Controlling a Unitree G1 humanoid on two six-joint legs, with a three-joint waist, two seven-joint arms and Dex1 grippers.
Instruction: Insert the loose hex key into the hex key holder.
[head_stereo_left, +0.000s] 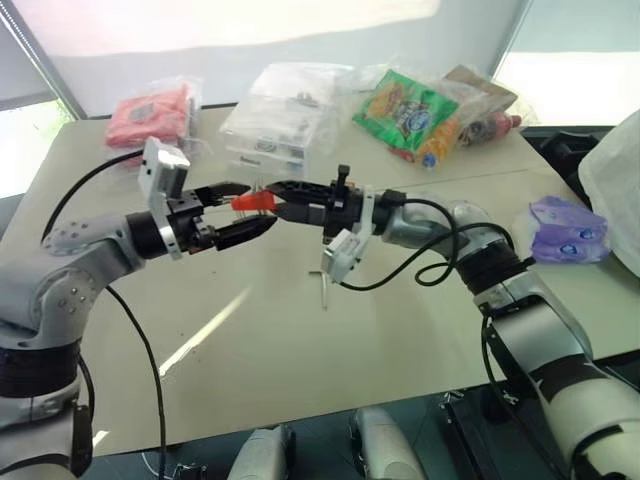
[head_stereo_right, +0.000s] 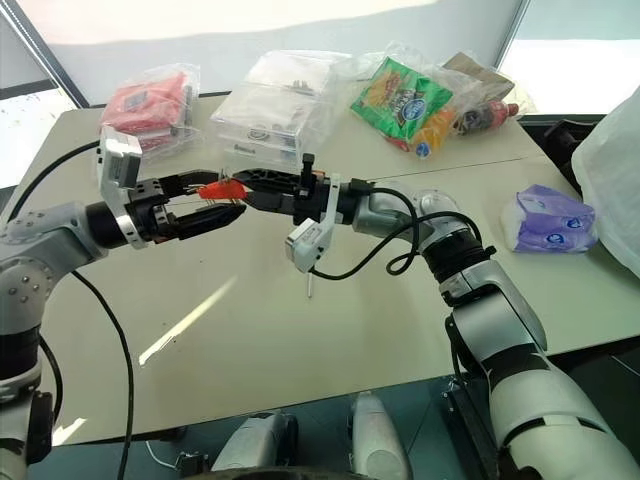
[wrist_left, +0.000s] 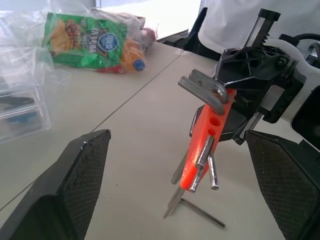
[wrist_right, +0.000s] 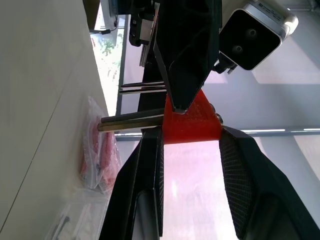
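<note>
Right gripper (head_stereo_left: 285, 190) is clamped on the hex key holder (head_stereo_left: 254, 201), held in the air above mid-surface (head_stereo_left: 250, 340), with its narrow end pointing toward the left arm. In the right wrist view the red block (wrist_right: 192, 122) is pinched between the two pads. Left gripper (head_stereo_left: 240, 210) stands wide, one finger either side of the holder, not gripping it.

The loose hex key (wrist_left: 197, 210) lies flat on the surface, below the holder and toward 5 o'clock from it in the head views (head_stereo_left: 323, 290). It is untouched.

Judgement: this looks like a handover or regrasp of the holder, with the insertion not begun.

- If the left gripper takes the holder, it should close on the plastic body, clear of the prongs and of the empty holes (wrist_left: 216, 121).
- Right should let go only once the left grip is firm.
- The key is thin and lies flat, so a pinch near its bend is likely easiest.
- Keep the empty hole facing the free arm.

Background: snack bag (head_stereo_left: 410, 110) at 1 o'clock, well apart.
</note>
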